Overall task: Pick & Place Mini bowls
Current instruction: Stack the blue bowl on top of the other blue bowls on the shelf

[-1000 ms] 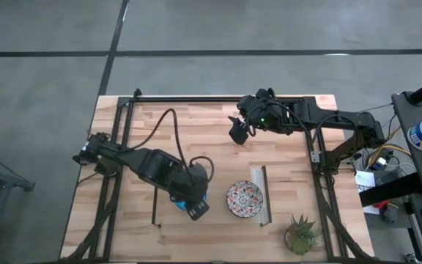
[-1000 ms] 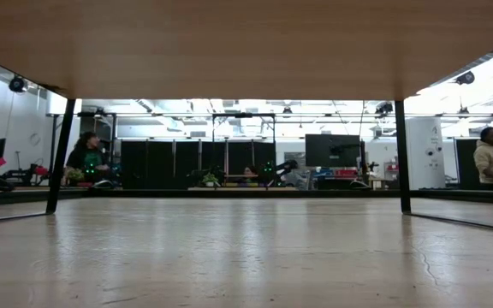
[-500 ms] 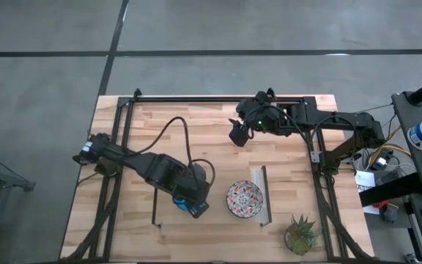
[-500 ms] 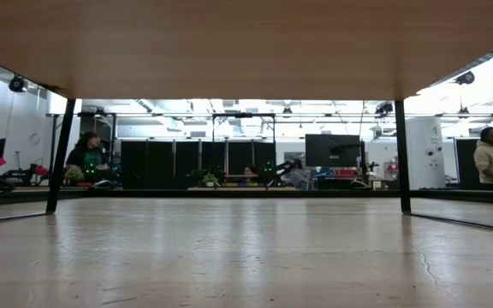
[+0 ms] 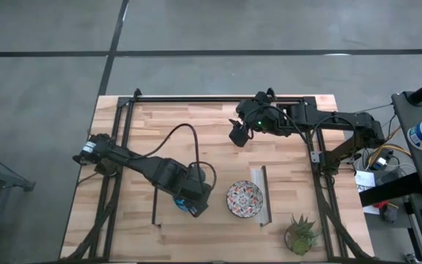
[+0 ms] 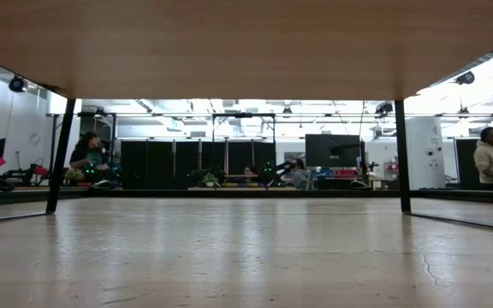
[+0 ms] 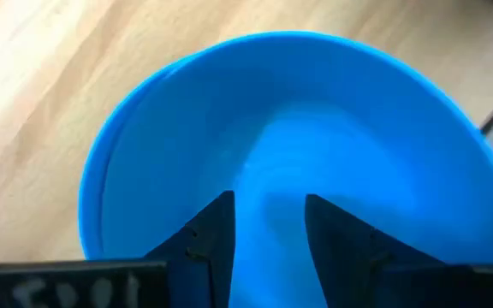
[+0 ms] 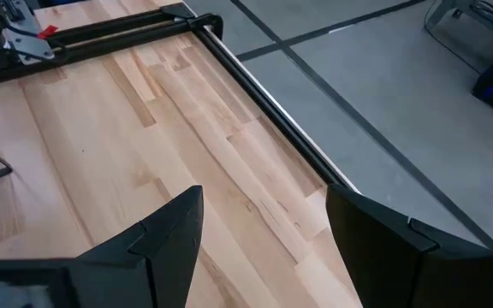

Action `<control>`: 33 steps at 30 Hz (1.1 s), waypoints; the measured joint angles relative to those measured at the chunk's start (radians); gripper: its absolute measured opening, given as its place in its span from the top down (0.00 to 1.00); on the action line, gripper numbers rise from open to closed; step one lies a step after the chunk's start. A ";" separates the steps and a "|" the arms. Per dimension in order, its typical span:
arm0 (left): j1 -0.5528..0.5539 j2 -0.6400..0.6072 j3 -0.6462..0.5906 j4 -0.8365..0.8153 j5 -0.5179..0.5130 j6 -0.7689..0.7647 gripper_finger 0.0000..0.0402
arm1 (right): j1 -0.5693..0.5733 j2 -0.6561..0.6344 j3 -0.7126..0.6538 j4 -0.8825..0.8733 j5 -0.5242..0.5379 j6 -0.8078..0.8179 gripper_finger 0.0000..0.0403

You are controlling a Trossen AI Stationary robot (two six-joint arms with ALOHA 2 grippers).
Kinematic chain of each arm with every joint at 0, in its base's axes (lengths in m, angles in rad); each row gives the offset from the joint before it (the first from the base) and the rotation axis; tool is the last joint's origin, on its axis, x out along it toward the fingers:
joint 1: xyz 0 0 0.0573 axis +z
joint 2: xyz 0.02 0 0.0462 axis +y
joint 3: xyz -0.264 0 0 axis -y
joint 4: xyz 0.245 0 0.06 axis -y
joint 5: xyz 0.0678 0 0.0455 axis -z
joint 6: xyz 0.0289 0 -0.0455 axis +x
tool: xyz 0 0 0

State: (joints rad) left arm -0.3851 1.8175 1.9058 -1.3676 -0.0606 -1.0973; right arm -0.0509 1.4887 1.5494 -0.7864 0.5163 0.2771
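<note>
A bright blue mini bowl [image 5: 184, 199] sits on the wooden table, left of a white mini bowl with a red floral pattern [image 5: 245, 199]. My left gripper [image 5: 194, 205] points steeply down over the blue bowl. In the left wrist view the blue bowl [image 7: 315, 111] fills the picture. My left gripper [image 7: 268, 201] stands open over the bowl's hollow; whether the tips touch it I cannot tell. A second blue rim edge [image 7: 101, 180] shows just outside the first. My right gripper [image 5: 237, 134] hangs open above bare wood at the far middle, with only table between its fingers [image 8: 264, 201].
A pale upright strip [image 5: 261, 192] stands right beside the patterned bowl. A small green plant [image 5: 301, 233] sits at the near right corner. Black frame rails [image 5: 218, 97] run along the far edge and both sides. Bare wood lies between the two arms.
My left gripper has sunk toward the blue bowl and tipped more steeply downward. The blue bowl and the patterned bowl have stayed in place.
</note>
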 joint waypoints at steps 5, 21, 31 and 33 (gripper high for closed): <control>0.004 0.000 -0.025 0.003 -0.016 0.000 0.67 | 0.000 0.000 0.000 0.000 0.000 0.000 0.40; 0.018 -0.012 0.151 -0.002 0.047 0.023 0.67 | 0.000 0.000 0.000 -0.001 0.001 0.004 0.40; 0.017 -0.038 0.227 0.027 0.082 0.022 0.80 | 0.000 0.000 0.000 -0.002 0.001 0.004 0.40; 0.017 -0.036 0.216 0.073 0.120 0.022 0.90 | 0.000 0.000 0.000 -0.002 0.000 0.004 0.40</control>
State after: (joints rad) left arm -0.3679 1.7819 2.1218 -1.2942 0.0592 -1.0754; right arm -0.0508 1.4887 1.5494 -0.7887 0.5167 0.2810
